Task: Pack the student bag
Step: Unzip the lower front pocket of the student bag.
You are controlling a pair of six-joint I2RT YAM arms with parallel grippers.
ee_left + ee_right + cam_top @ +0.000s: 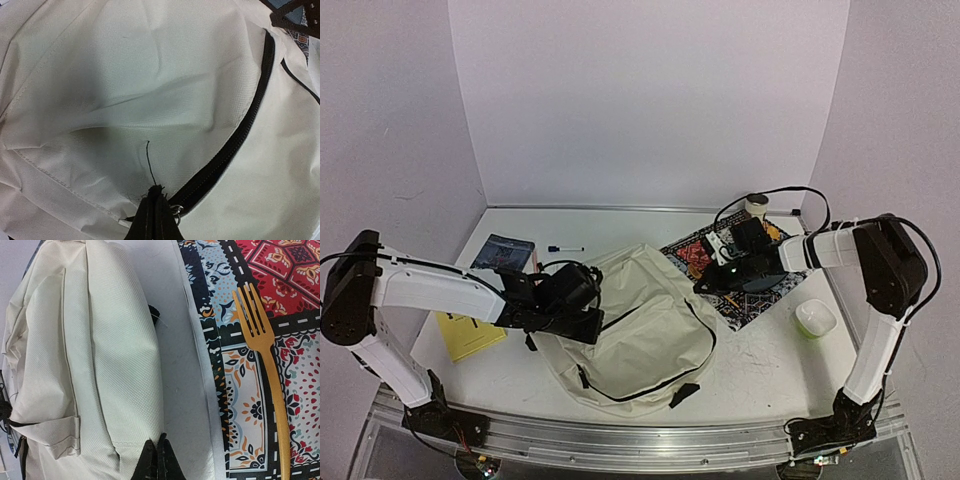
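Cream fabric student bag [650,330], soft, light, floppy, lies mid-frame on worktop [770,372]; likely best grabbed at black zipper [235,145] edge; left claw [155,212] and right claw [157,460] both pinched together at its cloth, grip unclear.

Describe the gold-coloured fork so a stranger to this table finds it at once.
Find the large cream fabric backpack in the middle of the white table; beside it, on its right in the overhead view, lies a colourful patterned mat. On that mat lies a slim gold-coloured fork, its plain gold standing out against the busy red, blue and black print.
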